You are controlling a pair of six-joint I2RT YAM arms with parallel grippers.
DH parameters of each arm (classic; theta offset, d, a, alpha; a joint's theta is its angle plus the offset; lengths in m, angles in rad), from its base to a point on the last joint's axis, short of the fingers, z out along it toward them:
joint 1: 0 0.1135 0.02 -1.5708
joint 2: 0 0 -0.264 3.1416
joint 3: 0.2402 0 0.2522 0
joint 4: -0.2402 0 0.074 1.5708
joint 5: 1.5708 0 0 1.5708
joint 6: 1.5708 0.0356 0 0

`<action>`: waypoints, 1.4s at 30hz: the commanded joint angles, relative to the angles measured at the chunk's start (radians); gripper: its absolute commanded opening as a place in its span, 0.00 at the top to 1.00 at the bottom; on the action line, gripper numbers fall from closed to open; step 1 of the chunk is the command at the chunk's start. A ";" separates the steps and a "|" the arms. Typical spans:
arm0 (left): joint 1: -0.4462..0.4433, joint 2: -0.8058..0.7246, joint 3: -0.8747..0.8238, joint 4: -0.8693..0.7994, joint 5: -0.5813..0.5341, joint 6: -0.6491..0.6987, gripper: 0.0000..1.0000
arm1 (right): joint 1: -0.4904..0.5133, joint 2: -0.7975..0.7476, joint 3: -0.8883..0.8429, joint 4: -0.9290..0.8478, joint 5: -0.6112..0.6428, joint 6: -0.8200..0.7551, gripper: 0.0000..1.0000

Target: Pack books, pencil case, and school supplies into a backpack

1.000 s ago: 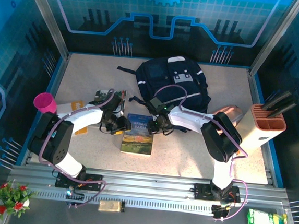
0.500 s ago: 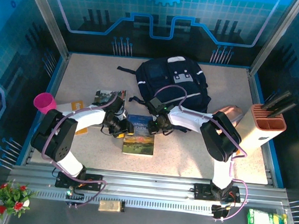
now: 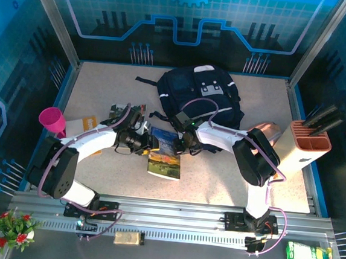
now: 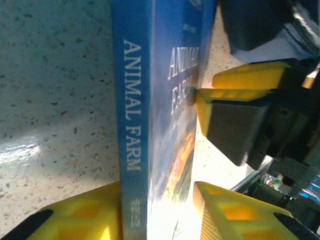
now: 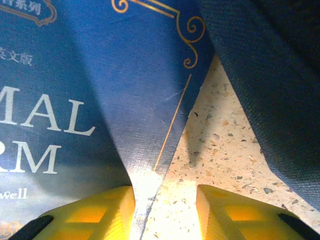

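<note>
The blue-green "Animal Farm" book (image 3: 166,156) lies tilted in front of the navy backpack (image 3: 201,94). Its spine (image 4: 131,125) stands between my left gripper's yellow fingers. My left gripper (image 3: 146,143) (image 4: 157,194) is open around that spine edge. My right gripper (image 3: 183,144) (image 5: 165,195) is open at the book's far corner (image 5: 135,125), with one finger (image 4: 227,122) against the cover. A white-red illustrated book (image 3: 128,112) lies further left, and a flat orange-yellow piece (image 3: 89,122) beyond it. The pinkish pencil case (image 3: 272,130) sits partly hidden behind my right arm.
A magenta cup (image 3: 51,119) stands at the left edge. A beige block holder with black handles (image 3: 309,147) stands at the right. Black backpack straps (image 3: 147,80) trail left of the bag. Speckled tabletop (image 3: 217,176) lies bare in front of the book.
My left gripper has slid right to the book's spine and is open around it. The book has turned and tipped up off the table. The right gripper has barely moved.
</note>
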 commanded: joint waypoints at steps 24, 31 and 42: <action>0.042 -0.254 0.060 -0.142 -0.247 0.037 0.94 | -0.018 -0.329 -0.119 0.192 -0.012 -0.062 0.27; 0.052 -0.402 0.059 0.022 -0.321 -0.053 0.93 | -0.111 -0.472 -0.193 0.315 -0.141 0.046 0.01; 0.057 -0.410 -0.075 0.546 -0.405 -0.373 0.91 | -0.199 -0.563 -0.374 0.785 -0.413 0.496 0.00</action>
